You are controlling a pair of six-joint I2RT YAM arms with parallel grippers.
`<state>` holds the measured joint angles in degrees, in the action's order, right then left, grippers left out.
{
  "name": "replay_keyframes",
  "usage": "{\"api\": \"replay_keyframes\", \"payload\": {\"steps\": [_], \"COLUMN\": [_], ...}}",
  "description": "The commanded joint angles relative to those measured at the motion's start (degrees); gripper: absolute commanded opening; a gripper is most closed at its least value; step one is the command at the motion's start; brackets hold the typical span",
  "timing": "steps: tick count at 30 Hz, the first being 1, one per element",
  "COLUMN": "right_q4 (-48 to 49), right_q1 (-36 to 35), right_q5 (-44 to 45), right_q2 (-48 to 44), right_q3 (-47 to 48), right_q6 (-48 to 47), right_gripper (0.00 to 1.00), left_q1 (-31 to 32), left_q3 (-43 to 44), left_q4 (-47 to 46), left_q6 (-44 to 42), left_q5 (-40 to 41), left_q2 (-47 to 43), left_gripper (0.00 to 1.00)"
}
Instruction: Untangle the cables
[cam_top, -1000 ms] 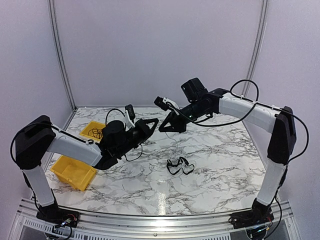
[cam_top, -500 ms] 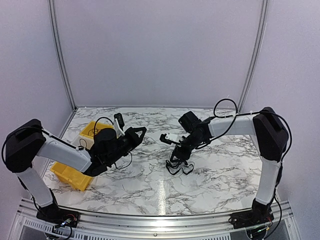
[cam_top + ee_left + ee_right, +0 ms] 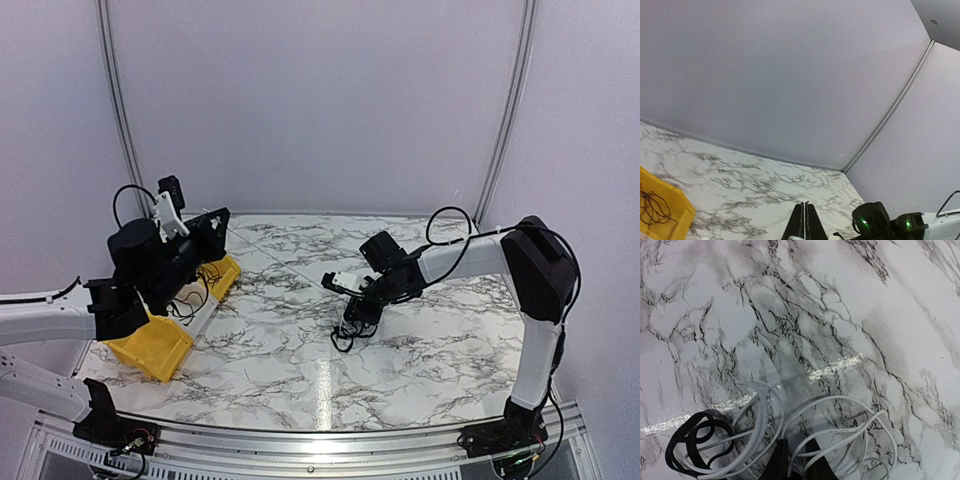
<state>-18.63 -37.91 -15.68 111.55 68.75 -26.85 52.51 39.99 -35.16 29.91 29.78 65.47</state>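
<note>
The knotted clump of thin flexible cables point(image 3: 347, 336) lies on the white, black-veined marble table point(image 3: 440, 360) near its middle, and the right tool point(image 3: 353, 318) is down on its far edge. In the right wrist view the clump shows as loose pale strands point(image 3: 840, 398) looped beside a tight black coil point(image 3: 682, 432). One pale strand runs into the narrow gap between the right tool's fingers, and I cannot tell whether it is pinched. The step in hand looks like picking a single strand out of the tangle. To do it well, the fingers should close on one wire only, near a free loop and not at the crossing. The pull should then go slowly upward and away from the black coil, so the loops slide open and the knot does not cinch. The left tool point(image 3: 804, 222) is raised well away at the left with its fingers closed on a thin pale strand that runs down to the clump. Just below that tool is a yellow plastic bin point(image 3: 675, 220) holding a thin black wire point(image 3: 652, 210). A second yellow plastic bin point(image 3: 150, 345) sits nearer the left base. Neither bin blocks the right arm.
</note>
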Motion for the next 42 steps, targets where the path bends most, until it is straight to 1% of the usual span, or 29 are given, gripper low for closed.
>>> {"api": "replay_keyframes", "payload": {"steps": [1,4,6,7,11,14,16,22,27,28,32,36,42], "right_q4": [-2.1,-2.6,-3.1,-3.2,-3.6,-3.7,-3.8,-4.2,-4.5,-4.5,-4.5,-4.8,-4.9], "right_q1": [3.0,4.0,4.6,4.9,5.6,5.8,5.8,5.8,5.8,5.7,5.8,5.7,5.7], "right_q5": [1.3,1.3,1.0,0.9,0.4,-0.2,-0.2,-1.1,-1.0,-1.0,-1.1,-1.5,-1.7], "right_q2": [1.8,3.0,3.6,3.8,4.3,4.3,4.2,3.7,3.6,3.6,4.1,5.2,5.6], "right_q3": [0.2,0.8,1.2,1.2,1.6,1.7,1.8,2.1,2.3,2.3,2.4,2.8,3.1], "right_q6": [0.7,1.1,1.2,1.3,1.5,1.4,1.4,0.9,0.6,0.6,0.3,0.3,0.3], "right_gripper": [0.14,0.20,0.21,0.21,0.21,0.20,0.20,0.23,0.29,0.30,0.33,0.34,0.35], "left_q1": [-0.4,-0.5,-0.4,-0.4,-0.4,-0.4,-0.4,-0.4,-0.4,-0.4,-0.5,-0.4,-0.5], "left_q3": [9.9,16.7,23.3,25.9,36.2,40.9,42.2,39.8,34.3,33.1,26.8,20.7,18.1], "left_q4": [13.0,17.7,20.7,22.1,27.5,30.7,32.5,35.8,40.9,42.2,48.0,51.0,58.4], "left_q6": [-20.0,-28.3,-34.3,-36.0,-41.0,-42.9,-42.8,-38.0,-30.7,-28.1,-23.9,-19.4,-13.7], "left_q5": [14.2,17.0,18.5,19.1,20.6,20.5,20.8,23.2,25.1,25.5,29.6,31.9,35.2], "left_q2": [-8.7,-12.3,-13.6,-13.9,-13.5,-12.4,-12.1,-14.2,-17.7,-18.4,-21.6,-26.7,-32.2], "left_gripper": [0.00,0.00,0.00,0.00,0.00,0.00,0.00,0.00,0.00,0.00,0.00,0.00,0.00]}}
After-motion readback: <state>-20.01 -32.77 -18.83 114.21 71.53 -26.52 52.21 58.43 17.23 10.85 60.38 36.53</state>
